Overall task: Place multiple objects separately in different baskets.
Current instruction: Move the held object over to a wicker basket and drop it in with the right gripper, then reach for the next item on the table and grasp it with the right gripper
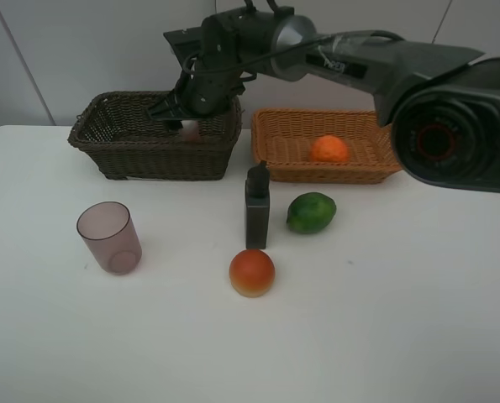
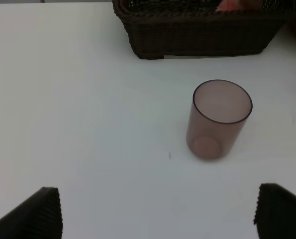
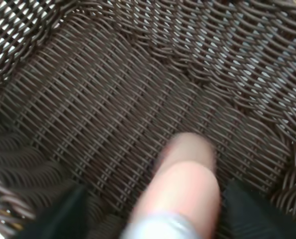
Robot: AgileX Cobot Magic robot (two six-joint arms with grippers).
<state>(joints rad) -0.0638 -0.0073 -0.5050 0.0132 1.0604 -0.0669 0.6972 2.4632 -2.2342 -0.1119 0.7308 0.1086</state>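
Note:
My right gripper [image 1: 182,113] hangs over the dark brown basket [image 1: 149,159], its jaws apart. The pink white-capped bottle [image 3: 182,189] shows blurred between its fingers [image 3: 63,214] with a gap on one side, low in the basket [image 1: 190,129]. An orange [image 1: 328,149] lies in the light tan basket [image 1: 275,155]. The mauve cup [image 1: 109,238], dark grey bottle [image 1: 257,208], green fruit [image 1: 311,212] and red-orange fruit [image 1: 252,272] stand on the table. My left gripper [image 2: 157,214] is open and empty, short of the cup [image 2: 218,119].
The white table [image 1: 401,319] carries both baskets side by side at the back. The right arm reaches across from the right over the tan basket. The dark basket's wall [image 2: 197,35] shows beyond the cup in the left wrist view.

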